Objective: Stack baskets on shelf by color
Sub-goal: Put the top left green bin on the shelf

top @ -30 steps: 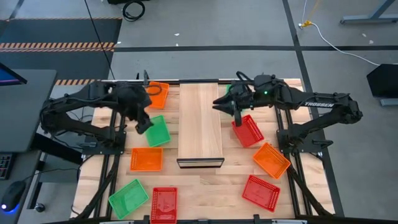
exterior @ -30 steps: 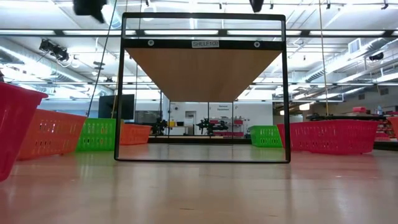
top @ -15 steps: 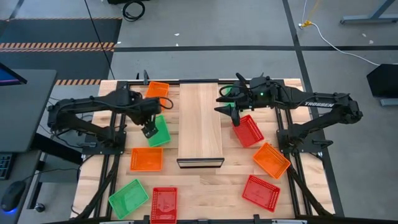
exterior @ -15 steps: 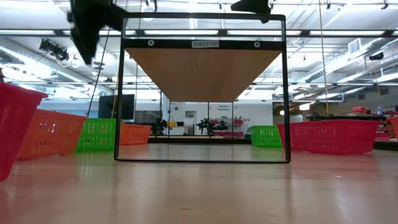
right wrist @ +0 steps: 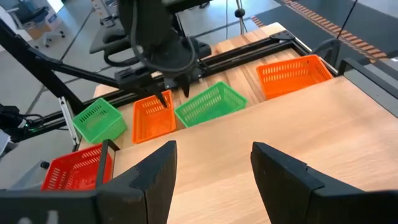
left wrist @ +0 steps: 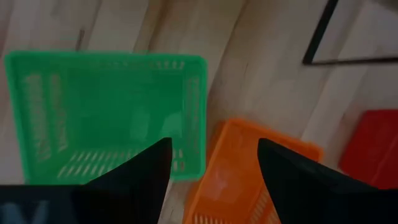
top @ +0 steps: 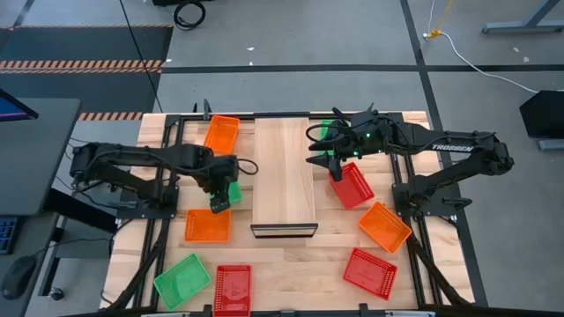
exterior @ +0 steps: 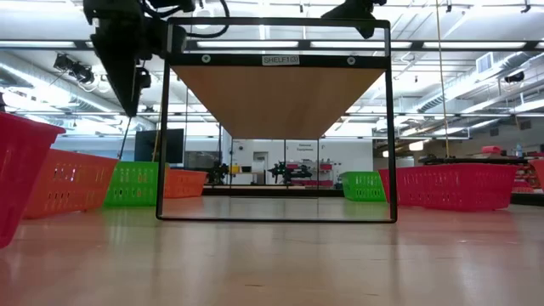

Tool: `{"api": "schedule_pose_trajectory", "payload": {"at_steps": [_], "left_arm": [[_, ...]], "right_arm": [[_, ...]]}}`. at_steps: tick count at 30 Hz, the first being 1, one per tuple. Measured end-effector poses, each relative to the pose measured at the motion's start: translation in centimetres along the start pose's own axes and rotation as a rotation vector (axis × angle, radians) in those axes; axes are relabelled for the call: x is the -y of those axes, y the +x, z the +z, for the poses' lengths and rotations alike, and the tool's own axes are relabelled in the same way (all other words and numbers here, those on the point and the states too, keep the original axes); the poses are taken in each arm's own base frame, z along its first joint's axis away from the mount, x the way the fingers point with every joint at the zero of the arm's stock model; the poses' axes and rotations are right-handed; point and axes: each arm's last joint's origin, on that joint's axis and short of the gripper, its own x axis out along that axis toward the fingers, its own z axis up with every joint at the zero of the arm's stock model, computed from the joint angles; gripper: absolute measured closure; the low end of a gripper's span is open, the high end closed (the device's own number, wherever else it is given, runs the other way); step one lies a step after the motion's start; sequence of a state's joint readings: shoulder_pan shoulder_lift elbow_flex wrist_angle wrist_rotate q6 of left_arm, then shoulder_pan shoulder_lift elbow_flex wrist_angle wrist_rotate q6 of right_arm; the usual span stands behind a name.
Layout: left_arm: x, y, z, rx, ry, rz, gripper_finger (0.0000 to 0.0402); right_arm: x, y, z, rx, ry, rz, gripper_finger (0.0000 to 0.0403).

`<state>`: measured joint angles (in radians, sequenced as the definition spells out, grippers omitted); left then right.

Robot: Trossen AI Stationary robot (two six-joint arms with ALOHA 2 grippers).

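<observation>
Seen from above, the pale wooden shelf (top: 284,176) lies lengthwise mid-table. My left gripper (top: 220,199) hangs open over the near edge of a green basket (top: 231,187), just beyond an orange basket (top: 207,224). In the left wrist view, both the green basket (left wrist: 106,112) and the orange basket (left wrist: 249,168) rest flat on the tabletop below my open left gripper (left wrist: 211,162). My right gripper (top: 324,158) is open at the shelf's right edge, above a red basket (top: 352,185). In its own wrist view, the right gripper (right wrist: 214,165) looks across the board. Neither gripper touches anything.
Other baskets sit on the table: orange (top: 221,132) at the far left, green (top: 182,280) and red (top: 232,289) near left, orange (top: 384,225) and red (top: 369,271) near right, green (top: 324,130) partly under the right arm. The shelf's dark frame (exterior: 163,127) stands mid-table.
My left gripper has moved toward the table's near edge and a little to the right, across the green basket toward the orange one, and has come down, dropping into the low view. It stays open. No basket has moved.
</observation>
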<state>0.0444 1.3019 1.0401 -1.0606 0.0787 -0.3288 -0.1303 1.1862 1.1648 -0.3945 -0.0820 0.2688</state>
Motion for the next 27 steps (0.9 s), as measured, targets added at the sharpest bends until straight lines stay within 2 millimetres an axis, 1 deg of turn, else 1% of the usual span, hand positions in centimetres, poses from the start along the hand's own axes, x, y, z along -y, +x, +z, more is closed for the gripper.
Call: {"api": "schedule_pose_trajectory", "payload": {"at_steps": [3, 8, 12, 15, 18, 23, 27], "left_arm": [[0.6, 0.9, 0.5, -0.006, 0.02, 0.001, 0.0157], [1.2, 3.4, 1.4, -0.07, 0.034, 0.018, 0.0157], [1.3, 5.4, 2.0, -0.135, 0.038, 0.042, 0.0157], [1.2, 6.6, 2.2, -0.165, 0.045, 0.066, 0.0157], [1.2, 7.2, 2.4, -0.177, 0.053, 0.089, 0.0161], [1.3, 7.5, 2.6, -0.16, 0.063, 0.087, 0.0174], [1.2, 7.5, 2.7, -0.146, 0.068, 0.1, 0.0203]], "right_arm": [[0.0, 0.0, 0.0, 0.001, 0.001, 0.0, 0.0193], [0.0, 0.0, 0.0, 0.002, 0.006, -0.002, 0.0193], [0.0, 0.0, 0.0, -0.002, 0.035, -0.002, 0.0193], [0.0, 0.0, 0.0, -0.004, 0.052, 0.0, 0.0193], [0.0, 0.0, 0.0, -0.008, 0.054, 0.012, 0.0194], [-0.1, 0.0, -0.1, -0.019, 0.079, 0.038, 0.0194], [-0.1, 0.0, -0.2, -0.026, 0.081, 0.041, 0.0194]]}}
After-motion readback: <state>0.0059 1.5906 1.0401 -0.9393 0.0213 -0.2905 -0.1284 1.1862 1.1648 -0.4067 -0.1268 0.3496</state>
